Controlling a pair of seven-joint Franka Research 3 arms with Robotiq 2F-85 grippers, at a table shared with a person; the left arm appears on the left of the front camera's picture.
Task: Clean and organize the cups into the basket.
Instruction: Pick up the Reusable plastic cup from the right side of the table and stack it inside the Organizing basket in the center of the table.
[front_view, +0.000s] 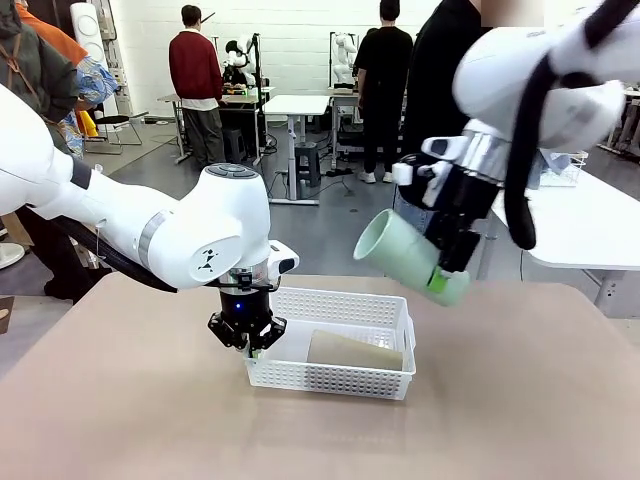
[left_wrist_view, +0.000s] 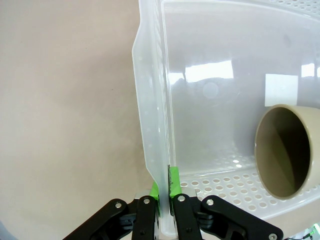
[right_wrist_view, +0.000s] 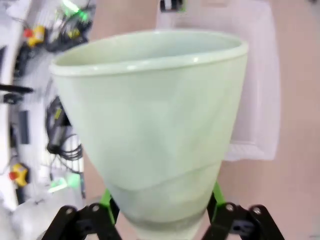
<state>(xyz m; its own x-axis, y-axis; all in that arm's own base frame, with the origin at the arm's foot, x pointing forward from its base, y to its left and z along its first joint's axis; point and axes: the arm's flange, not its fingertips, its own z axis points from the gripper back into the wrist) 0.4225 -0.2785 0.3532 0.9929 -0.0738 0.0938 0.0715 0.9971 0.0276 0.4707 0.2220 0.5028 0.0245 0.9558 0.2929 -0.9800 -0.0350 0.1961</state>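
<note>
Right gripper (front_view: 448, 272) tight on mint cup (front_view: 398, 250), mouth up-left; left gripper (front_view: 250, 345) tight on basket wall (front_view: 262, 368)

left jaws clamped low, right jaws raised

**Basket** (front_view: 335, 372), centre of the front view: white plastic with side walls perforated in a lattice. In the left wrist view its wall and floor look semi-translucent and glossy, carrying bright reflections.

**Tan cup** (front_view: 352, 350), lower centre: smooth and matt, without sheen.

**Mint-green cup** (front_view: 405, 255), right of centre: smooth and matt, with a faint soft highlight along the rim in the right wrist view.

**Tabletop** (front_view: 120, 420), lower frame: beige, even and matt.

**Arm shells** (front_view: 215, 225): hard, glossy white plastic.

**Left gripper** (left_wrist_view: 164, 192) and **right gripper** (front_view: 445, 272): black, dull-finished links with bright green pads (left_wrist_view: 173, 177).
</note>
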